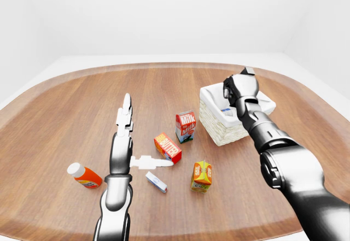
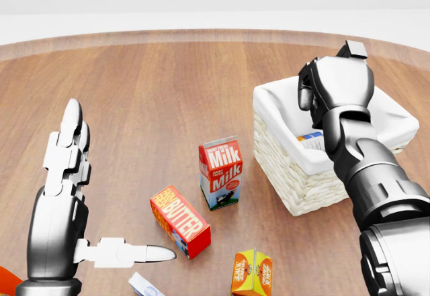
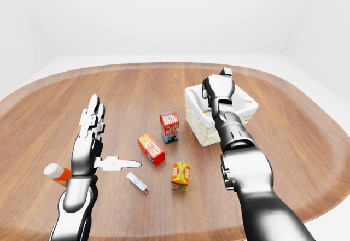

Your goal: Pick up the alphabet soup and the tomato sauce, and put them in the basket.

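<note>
Fingers of the right hand point(image 2: 329, 88) curl inward above the basket point(image 2: 295, 182), gripping nothing visible; whether they are fully together I cannot tell. Fingers of the left hand point(image 2: 64, 202) are held straight and close together, thumb out sideways, well left of the basket and empty. Inside the basket, against its white liner, lies a can point(image 2: 310, 139) with a blue and orange label; which of the two cans it is I cannot tell. Left of the basket stands the milk point(image 2: 220, 172), then the butter point(image 2: 179, 221) lower left. Below the milk sits an orange carton point(image 2: 252, 272). A bottle point(image 1: 84, 175) lies far left of the basket.
</note>
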